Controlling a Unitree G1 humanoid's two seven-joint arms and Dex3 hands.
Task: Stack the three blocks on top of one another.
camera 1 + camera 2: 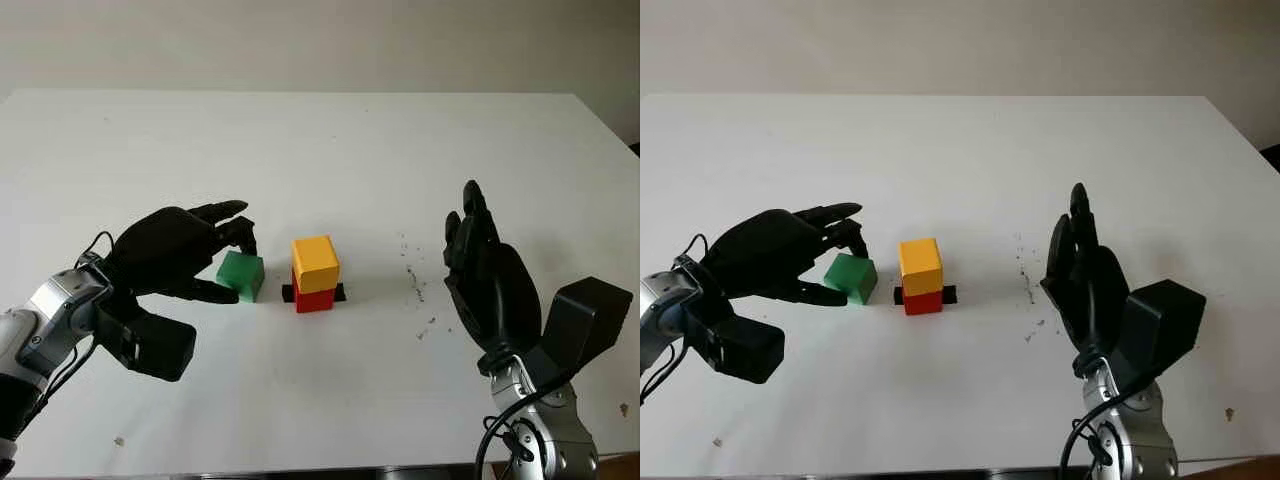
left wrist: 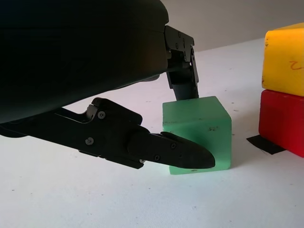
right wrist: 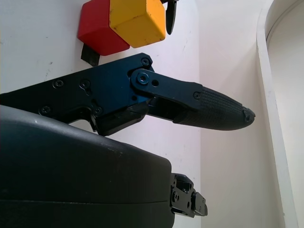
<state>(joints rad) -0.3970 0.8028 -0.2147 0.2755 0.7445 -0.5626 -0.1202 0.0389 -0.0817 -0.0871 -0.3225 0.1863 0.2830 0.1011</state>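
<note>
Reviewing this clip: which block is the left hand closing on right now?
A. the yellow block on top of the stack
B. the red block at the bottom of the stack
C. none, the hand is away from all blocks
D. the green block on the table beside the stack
D. The left hand has its fingers around the green block, which sits on the table beside the yellow block stacked on the red block; the right hand is open, off to the side.

Bright even light, soft shadows under hands, table [image 1: 330, 150] a bit washed out, wrist-cam foreground shell dark, blurry
</note>
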